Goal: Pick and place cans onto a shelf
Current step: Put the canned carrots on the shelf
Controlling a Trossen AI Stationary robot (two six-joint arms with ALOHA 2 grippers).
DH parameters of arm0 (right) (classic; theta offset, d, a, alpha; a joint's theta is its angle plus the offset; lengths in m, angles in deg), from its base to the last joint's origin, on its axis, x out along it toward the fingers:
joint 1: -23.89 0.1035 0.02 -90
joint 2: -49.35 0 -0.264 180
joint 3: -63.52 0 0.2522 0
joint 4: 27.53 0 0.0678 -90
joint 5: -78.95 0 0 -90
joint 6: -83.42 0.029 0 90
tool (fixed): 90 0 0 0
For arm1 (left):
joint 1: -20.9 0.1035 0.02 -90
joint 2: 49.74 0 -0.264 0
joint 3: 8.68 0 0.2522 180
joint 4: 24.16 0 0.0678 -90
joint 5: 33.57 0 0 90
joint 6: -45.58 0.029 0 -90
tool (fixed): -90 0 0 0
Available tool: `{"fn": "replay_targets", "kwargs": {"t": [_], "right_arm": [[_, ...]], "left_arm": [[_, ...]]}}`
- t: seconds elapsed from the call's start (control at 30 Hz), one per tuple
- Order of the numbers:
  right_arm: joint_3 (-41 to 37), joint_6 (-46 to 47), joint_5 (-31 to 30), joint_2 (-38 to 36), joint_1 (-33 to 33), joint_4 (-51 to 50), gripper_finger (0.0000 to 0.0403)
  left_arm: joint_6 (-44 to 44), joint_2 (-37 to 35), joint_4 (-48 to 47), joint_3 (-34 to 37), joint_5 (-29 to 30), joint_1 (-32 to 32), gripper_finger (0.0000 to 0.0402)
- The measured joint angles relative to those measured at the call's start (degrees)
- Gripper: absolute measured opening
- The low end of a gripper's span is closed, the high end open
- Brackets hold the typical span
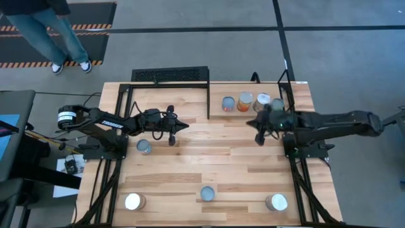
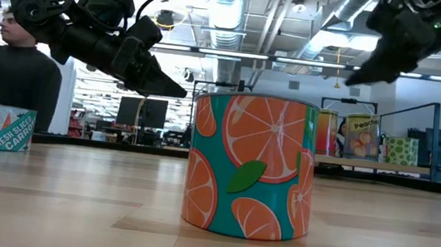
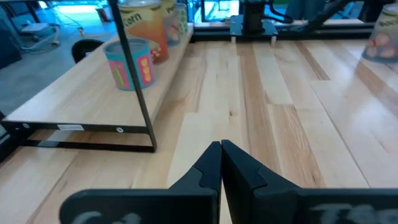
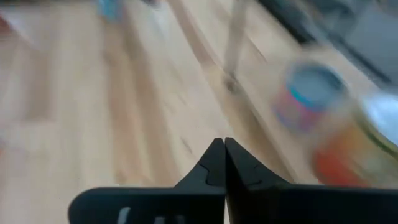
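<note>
Left gripper (image 1: 185, 126): we saw its jaws pressed together, holding nothing — it hung over the table (image 1: 215, 164), left of the middle in the high view.
Right gripper (image 1: 258, 140): jaws together too, empty, right of the middle.
Cans on the shelf (image 1: 209, 95): we counted about four (image 1: 245, 102) in a row, upper right of the middle.
Cans on the table: one (image 1: 143, 147) near the left arm, three along the bottom — left (image 1: 133, 202), middle (image 1: 207, 194), right (image 1: 276, 202).
Person (image 1: 44, 31): stood at the upper left.

bright, even overhead light; right wrist view motion-blurred, other views sharp.
</note>
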Motion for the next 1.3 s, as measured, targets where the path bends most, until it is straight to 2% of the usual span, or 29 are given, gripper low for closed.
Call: {"fn": "replay_targets", "kwargs": {"t": [0.2, 0.4, 0.63, 0.83, 0.93, 1.07, 1.3], "right_arm": [[-13.4, -5.7, -1.4, 3.0, 7.4, 34.7, 0.0005], [-21.7, -8.1, -1.6, 8.9, 8.7, 56.5, 0.0008], [-24.4, -8.2, 0.4, 15.8, 8.4, 64.9, 0.0007], [-26.2, -10.3, 7.1, 22.3, 6.7, 78.3, 0.0008], [-26.3, -10.3, 9.8, 25.2, 5.4, 81.9, 0.0008], [-26.3, -10.2, 10.6, 28.6, 4.7, 85.3, 0.0008], [-26.3, -10.2, 10.7, 30.7, 4.7, 87.7, 0.0009]], "left_arm": [[-0.1, 0.0, -1.0, -0.5, 0.4, 0.0, 0.0], [-0.4, 0.0, -4.8, -2.6, 1.1, -1.5, 0.0], [-1.2, 0.0, -20.9, -9.2, 9.2, -6.6, 0.0], [-4.9, 0.0, -32.2, -14.2, 9.9, -10.3, 0.0], [-7.5, 0.0, -43.2, -17.9, 10.7, -11.8, 0.0], [-13.4, 0.0, -59.6, -23.5, 14.8, -14.1, 0.0001], [-29.1, 0.0, -86.4, -31.6, 15.2, -18.0, 0.0024]]}}
